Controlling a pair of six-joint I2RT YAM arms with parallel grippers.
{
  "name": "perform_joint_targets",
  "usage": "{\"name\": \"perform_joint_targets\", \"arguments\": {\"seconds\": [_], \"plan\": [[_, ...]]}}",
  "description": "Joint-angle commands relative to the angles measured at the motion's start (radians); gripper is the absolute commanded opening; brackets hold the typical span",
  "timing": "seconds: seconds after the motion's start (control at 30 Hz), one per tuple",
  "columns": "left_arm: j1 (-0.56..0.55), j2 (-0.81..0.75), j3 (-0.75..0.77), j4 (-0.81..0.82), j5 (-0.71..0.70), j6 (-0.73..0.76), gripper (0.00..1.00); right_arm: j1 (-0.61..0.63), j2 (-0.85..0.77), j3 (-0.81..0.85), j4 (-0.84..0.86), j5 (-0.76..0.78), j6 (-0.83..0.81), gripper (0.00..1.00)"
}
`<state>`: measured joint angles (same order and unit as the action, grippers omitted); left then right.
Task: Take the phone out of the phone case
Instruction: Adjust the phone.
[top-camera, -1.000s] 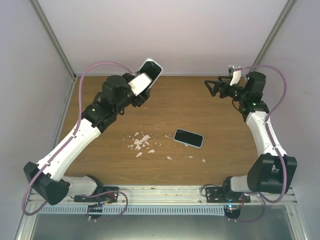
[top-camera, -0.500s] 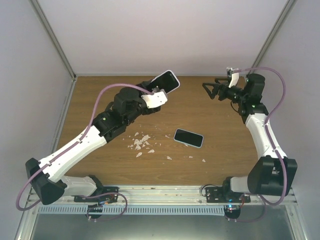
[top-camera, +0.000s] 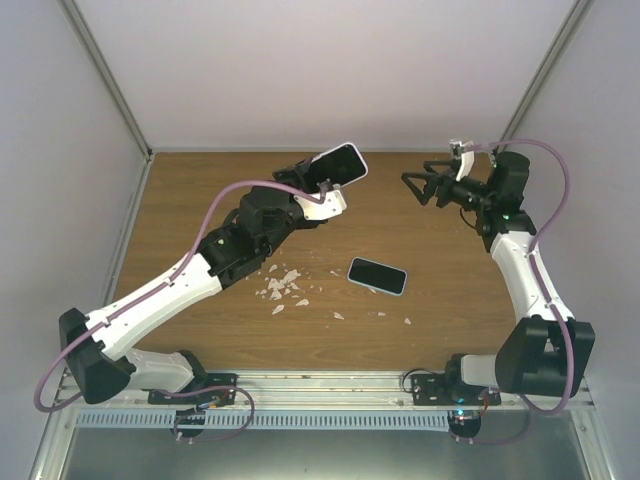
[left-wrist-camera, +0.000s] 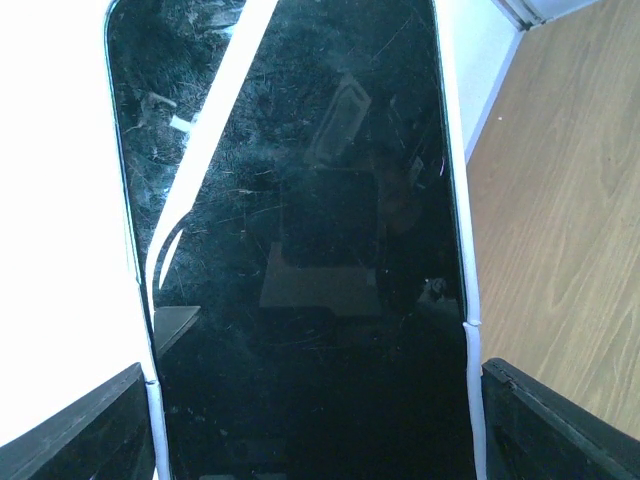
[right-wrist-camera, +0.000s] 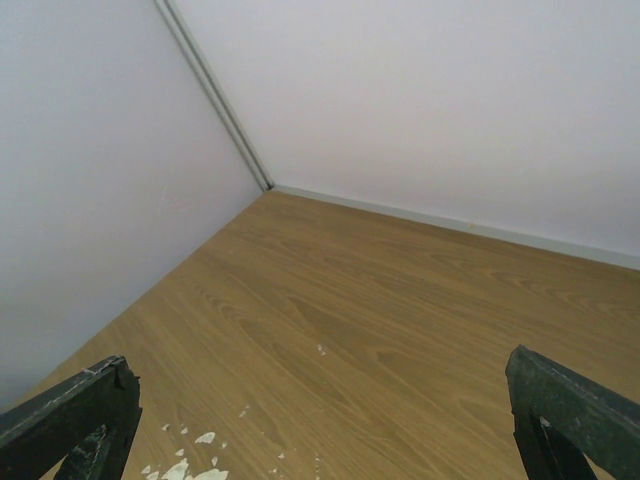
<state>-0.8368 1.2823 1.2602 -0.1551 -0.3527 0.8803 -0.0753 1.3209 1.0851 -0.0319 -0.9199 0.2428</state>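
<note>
– Top external view first: how many phone-shaped things do you count?

– Two. One phone (top-camera: 337, 164) is held up off the desk (top-camera: 450, 260) near the far edge, dark screen facing up and tilted. A second dark slab with a pale rim (top-camera: 377, 275) lies flat near the middle of the desk, well apart from both arms. I cannot tell whether that one is a phone or a case.

– Is the raised one out of its cover?

– No. On the left wrist view the black glass (left-wrist-camera: 300, 250) fills the frame, and the white phone case (left-wrist-camera: 475, 400) wraps both long edges.

– What has hold of it?

– The left end effector (top-camera: 316, 186), closed on the phone's lower end with one finger against each long side.

– And the other arm?

– One right end effector (top-camera: 415, 182), raised at the far right and pointing toward the phone. Its two fingers (right-wrist-camera: 70, 420) stand wide apart with nothing between them.

– Anything else down there?

– One cluster of white scraps (top-camera: 282, 288) left of the lying slab, plus a few stray bits nearer the front.
</note>
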Motion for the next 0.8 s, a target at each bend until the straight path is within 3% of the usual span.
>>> {"name": "perform_joint_targets", "arguments": {"seconds": [0.0,0.33,0.6,0.77], "plan": [[-0.010,-0.007,-0.010,0.123,0.002,0.051,0.29,0.013,-0.025,0.006,0.026,-0.082,-0.011,0.99],[-0.010,0.001,-0.023,-0.033,0.091,0.021,0.27,0.116,-0.020,0.029,-0.155,-0.324,-0.165,1.00],[-0.010,0.027,-0.029,-0.057,0.104,0.026,0.27,0.177,-0.004,0.058,-0.181,-0.379,-0.158,0.99],[-0.010,0.042,-0.016,-0.060,0.106,0.019,0.27,0.215,0.009,0.044,-0.139,-0.366,-0.101,0.91]]}}
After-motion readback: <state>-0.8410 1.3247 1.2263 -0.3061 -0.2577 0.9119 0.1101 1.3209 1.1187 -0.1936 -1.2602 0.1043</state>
